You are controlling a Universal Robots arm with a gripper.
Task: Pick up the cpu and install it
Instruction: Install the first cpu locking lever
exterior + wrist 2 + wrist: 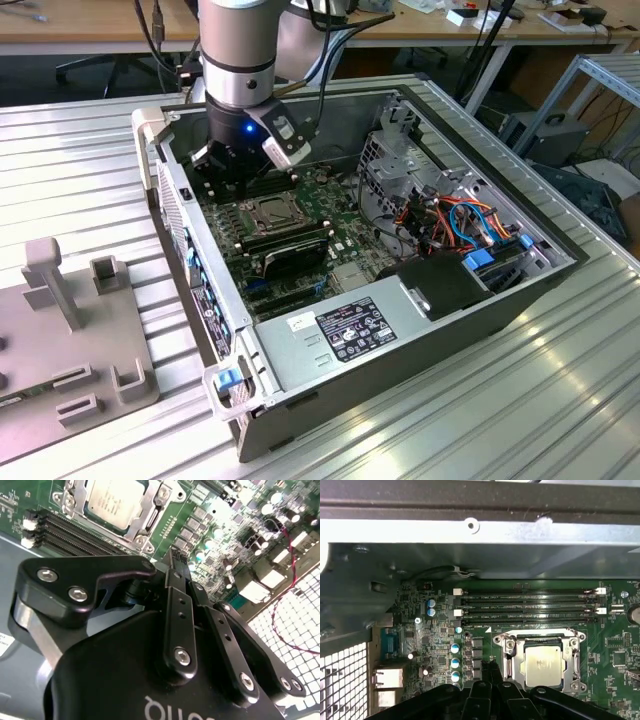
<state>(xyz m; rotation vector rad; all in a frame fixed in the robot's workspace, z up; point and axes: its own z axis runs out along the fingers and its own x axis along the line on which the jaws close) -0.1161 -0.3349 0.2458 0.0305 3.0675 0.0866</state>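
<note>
— Ribbed metal table [520,420], open computer case [420,375] on it, arm [238,50] reaching inside. Where's the cpu [546,666]?
— First wrist view: lying flat inside the socket frame [509,652], silver top up.
— And the gripper [492,669]?
— Low over the board, just beside the socket frame. Fingertips pressed together, nothing pinched.
— Doing this well?
— My read: the chip looks seated. Confirm it sits level, all edges even in the frame. Keep the tips off the capacitors [455,662] and memory slots [525,607].
</note>
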